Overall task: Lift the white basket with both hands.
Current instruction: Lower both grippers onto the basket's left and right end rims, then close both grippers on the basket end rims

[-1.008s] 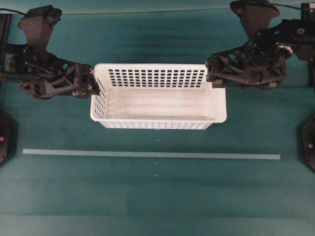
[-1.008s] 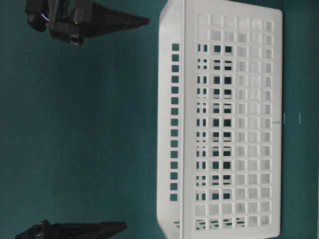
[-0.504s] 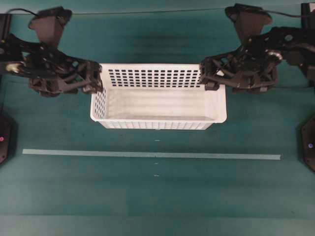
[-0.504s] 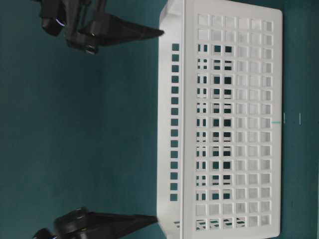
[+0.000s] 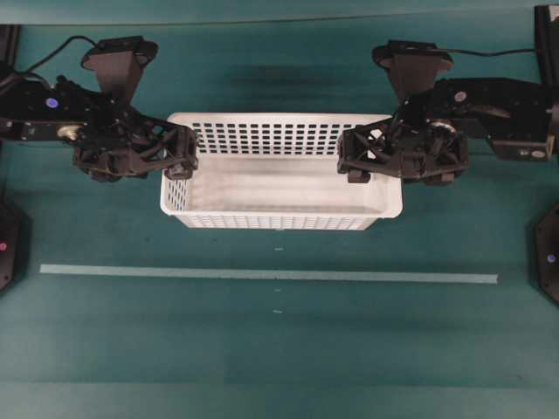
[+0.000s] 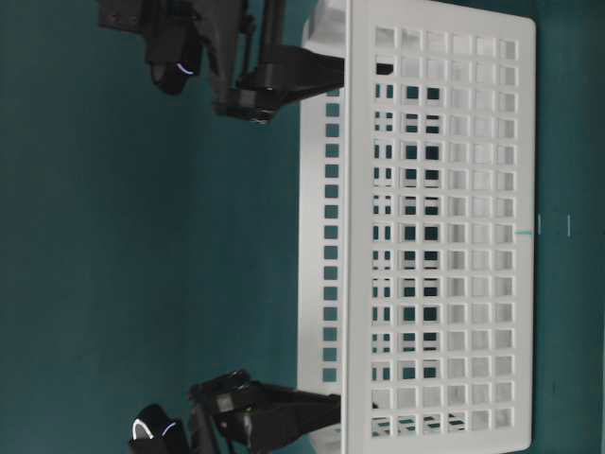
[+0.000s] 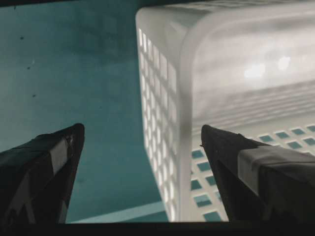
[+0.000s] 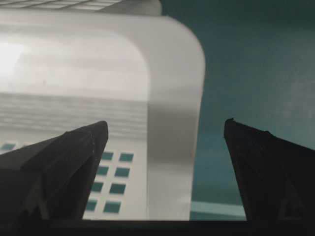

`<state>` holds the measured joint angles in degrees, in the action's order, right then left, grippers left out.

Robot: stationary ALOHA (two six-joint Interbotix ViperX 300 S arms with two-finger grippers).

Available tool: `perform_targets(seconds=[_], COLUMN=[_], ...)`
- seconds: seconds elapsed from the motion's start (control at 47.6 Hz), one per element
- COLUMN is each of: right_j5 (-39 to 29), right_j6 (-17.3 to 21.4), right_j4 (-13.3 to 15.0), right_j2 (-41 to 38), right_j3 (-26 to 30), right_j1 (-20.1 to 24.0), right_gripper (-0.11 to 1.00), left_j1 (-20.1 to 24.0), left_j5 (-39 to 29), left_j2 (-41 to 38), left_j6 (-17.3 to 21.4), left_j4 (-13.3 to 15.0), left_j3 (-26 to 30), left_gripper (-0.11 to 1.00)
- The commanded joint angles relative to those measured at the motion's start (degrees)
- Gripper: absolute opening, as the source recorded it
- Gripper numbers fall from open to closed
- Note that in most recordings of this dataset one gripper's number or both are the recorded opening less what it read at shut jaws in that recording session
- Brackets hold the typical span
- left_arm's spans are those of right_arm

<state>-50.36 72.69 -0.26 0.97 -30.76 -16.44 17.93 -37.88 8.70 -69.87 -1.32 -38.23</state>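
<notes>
Though slotted along its walls, white basket (image 5: 279,188) sits upright.

A white basket (image 5: 279,188) with rows of small slots sits on a teal bench (image 5: 279,349) crossed by a pale stripe (image 5: 262,274); both arms are black.

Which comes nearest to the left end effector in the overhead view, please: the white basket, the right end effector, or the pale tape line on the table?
1. White basket: its left end wall sits between the open fingers of the left end effector.
2. Right end effector: across the basket, at its right end.
3. Pale tape line: on the table in front of the basket.
</notes>
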Motion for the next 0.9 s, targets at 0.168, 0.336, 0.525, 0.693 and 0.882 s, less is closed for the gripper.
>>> perform_targets(seconds=[0.168, 0.336, 0.525, 0.693, 0.882], right_j5=[2.2, 2.1, 2.4, 4.4, 5.0], right_j6=[3.0, 3.2, 4.0, 6.1, 6.2], right_j4=[2.4, 2.4, 2.4, 2.2, 1.7], right_j2=[-0.4, -0.1, 0.2, 0.1, -0.6], right_j3=[0.0, -0.4, -1.1, -1.2, -1.5], right_j1=[0.8, 1.1, 1.1, 1.1, 1.1], right_gripper=[0.96, 0.96, 0.94, 0.73, 0.21], left_j1=[0.1, 0.1, 0.1, 0.1, 0.1], left_j5=[3.0, 3.2, 5.9, 6.4, 6.2], left_j2=[-1.1, -1.1, -1.1, -1.1, -1.1], left_j6=[-0.4, 0.0, 0.3, 0.3, 0.3], left_j4=[-0.3, -0.3, -0.3, -0.3, -0.2], left_j3=[0.5, 0.5, 0.1, -0.1, -0.1], left_gripper=[0.96, 0.95, 0.92, 0.71, 0.17])
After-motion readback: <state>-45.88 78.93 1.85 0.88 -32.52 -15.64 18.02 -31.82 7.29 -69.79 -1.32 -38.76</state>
